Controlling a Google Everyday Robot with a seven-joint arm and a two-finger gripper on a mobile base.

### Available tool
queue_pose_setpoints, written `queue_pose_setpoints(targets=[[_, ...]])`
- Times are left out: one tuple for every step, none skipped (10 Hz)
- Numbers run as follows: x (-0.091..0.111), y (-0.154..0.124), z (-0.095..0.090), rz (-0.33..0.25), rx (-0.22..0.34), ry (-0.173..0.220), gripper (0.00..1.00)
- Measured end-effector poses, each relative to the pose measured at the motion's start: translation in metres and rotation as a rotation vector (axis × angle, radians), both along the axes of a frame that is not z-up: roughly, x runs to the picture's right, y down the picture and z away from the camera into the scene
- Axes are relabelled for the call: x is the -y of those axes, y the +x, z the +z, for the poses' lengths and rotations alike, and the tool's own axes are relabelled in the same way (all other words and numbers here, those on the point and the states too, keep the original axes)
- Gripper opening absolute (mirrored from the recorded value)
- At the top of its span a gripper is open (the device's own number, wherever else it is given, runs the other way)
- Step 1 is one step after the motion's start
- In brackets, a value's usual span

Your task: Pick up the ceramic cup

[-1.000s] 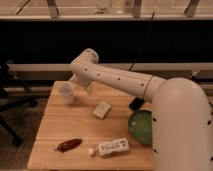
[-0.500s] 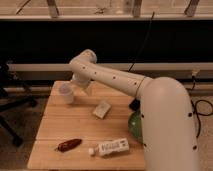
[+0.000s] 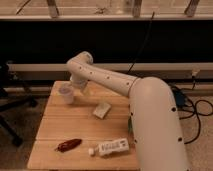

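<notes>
The ceramic cup stands upright near the back left corner of the wooden tabletop, and the tool is right there with it, tucked under the bend of the big white arm and close to the cup's right side and rim. From where I stand I can tell that the tool is open and hovering at about the height of the cup's rim, not clamped on it. One thing worries me: the cup sits close to the left edge, so if the tool comes down nudging its wall and not straddling it, a small sideways push could tip it or slide it off the tabletop. A lift with only part of the rim caught could also let it slip and drop. The rest looks safely out of the way: a flat pale block lies well apart toward the middle, a red pepper and a white tube sit along the front edge. Something green shows just behind the arm's thick lower section, mostly hidden, so I can't say what it is. The right part of the tabletop is blocked from sight by the arm as well.
</notes>
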State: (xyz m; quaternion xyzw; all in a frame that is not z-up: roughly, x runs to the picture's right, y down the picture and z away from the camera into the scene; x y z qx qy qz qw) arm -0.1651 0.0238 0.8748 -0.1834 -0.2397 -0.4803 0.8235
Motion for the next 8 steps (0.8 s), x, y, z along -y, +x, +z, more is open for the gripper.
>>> queue_pose_setpoints(targets=[[-0.003, -0.003, 0.002, -0.009, 0.002, -0.006, 0.8], [-0.006, -0.006, 0.004, -0.019, 0.001, -0.014, 0.8], [-0.011, -0.011, 0.009, -0.039, -0.001, -0.025, 0.8], [-0.013, -0.013, 0.01, -0.048, -0.001, -0.027, 0.8], [-0.015, -0.015, 0.012, -0.059, -0.004, -0.033, 0.8], [-0.018, -0.018, 0.015, -0.073, -0.006, -0.04, 0.77], [-0.019, -0.02, 0.016, -0.078, -0.006, -0.041, 0.71], [-0.021, -0.02, 0.016, -0.085, -0.006, -0.044, 0.6]])
